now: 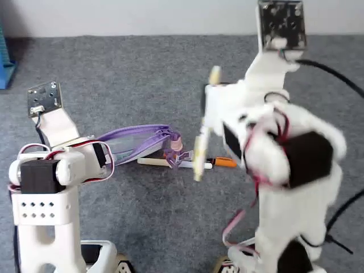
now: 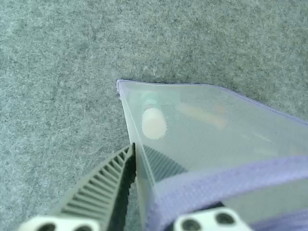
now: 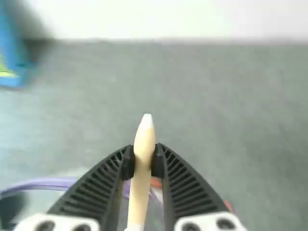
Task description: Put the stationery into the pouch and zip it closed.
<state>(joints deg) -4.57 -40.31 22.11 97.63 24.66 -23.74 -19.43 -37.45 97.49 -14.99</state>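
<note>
A: Item one, pouch?
B: It is held above the grey desk between the two arms. It is showing a clear mesh body and a purple edge band, with the mouth facing the right arm. A white round-ended item is showing through the mesh inside; I cannot tell what it is.

A: Left gripper?
B: It is clamping the pouch's side wall, ribbed fingers pressing the mesh between them.

A: Right gripper?
B: It is pinching a cream pen, whose pointed tip is sticking out past the fingers. It is hanging above the desk, near the pouch mouth.

A: Loose stock?
B: A white pen is lying just outside the pouch mouth, and an orange marker is lying beside it, toward the right arm.

A: Other?
B: A blue box is sitting at the desk's far left edge.
</note>
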